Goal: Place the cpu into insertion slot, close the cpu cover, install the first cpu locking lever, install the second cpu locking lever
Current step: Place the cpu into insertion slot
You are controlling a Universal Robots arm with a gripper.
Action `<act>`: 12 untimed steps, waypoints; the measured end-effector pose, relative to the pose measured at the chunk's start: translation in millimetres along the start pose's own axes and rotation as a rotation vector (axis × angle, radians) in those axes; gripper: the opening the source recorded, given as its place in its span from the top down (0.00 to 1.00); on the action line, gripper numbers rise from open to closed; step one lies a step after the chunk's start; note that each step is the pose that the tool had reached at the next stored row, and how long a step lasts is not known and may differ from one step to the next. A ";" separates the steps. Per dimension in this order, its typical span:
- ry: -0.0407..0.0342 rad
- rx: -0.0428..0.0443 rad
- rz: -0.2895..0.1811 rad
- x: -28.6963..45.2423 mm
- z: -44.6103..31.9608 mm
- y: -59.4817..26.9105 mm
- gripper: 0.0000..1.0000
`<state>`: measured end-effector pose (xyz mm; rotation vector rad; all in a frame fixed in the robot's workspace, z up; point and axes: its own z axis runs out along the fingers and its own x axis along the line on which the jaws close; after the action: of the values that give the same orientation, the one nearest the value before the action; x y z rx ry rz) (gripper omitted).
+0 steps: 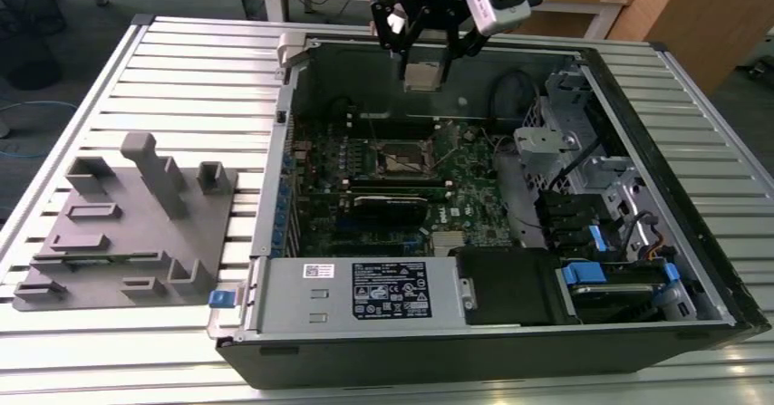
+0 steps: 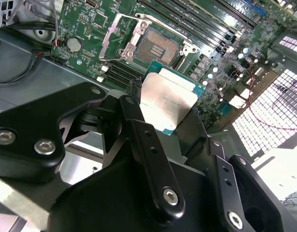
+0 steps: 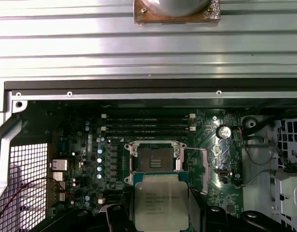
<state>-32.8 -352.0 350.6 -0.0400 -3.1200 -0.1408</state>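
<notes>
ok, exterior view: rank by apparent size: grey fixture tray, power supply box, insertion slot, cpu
1. grey fixture tray
2. power supply box
3. insertion slot
4. cpu, smallest; it hangs above the board, so depth skews this pair.

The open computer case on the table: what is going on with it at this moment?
The robot arm's gripper holds the cpu by its edges above the open computer case, a little short of the insertion slot on the green motherboard. The slot is empty, and the cpu cover stands swung open beside it. So the chip is not yet seated, and the cover is not yet closed.
</notes>
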 end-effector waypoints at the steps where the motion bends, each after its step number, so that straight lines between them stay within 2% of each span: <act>1: 0.0000 0.0000 0.000 0.0 1.0 -0.1 0.46; 12: 0.0001 -0.0010 0.000 -0.1 5.0 -0.4 0.46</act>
<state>-32.8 -352.0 345.6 -0.0400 -3.1198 -0.1423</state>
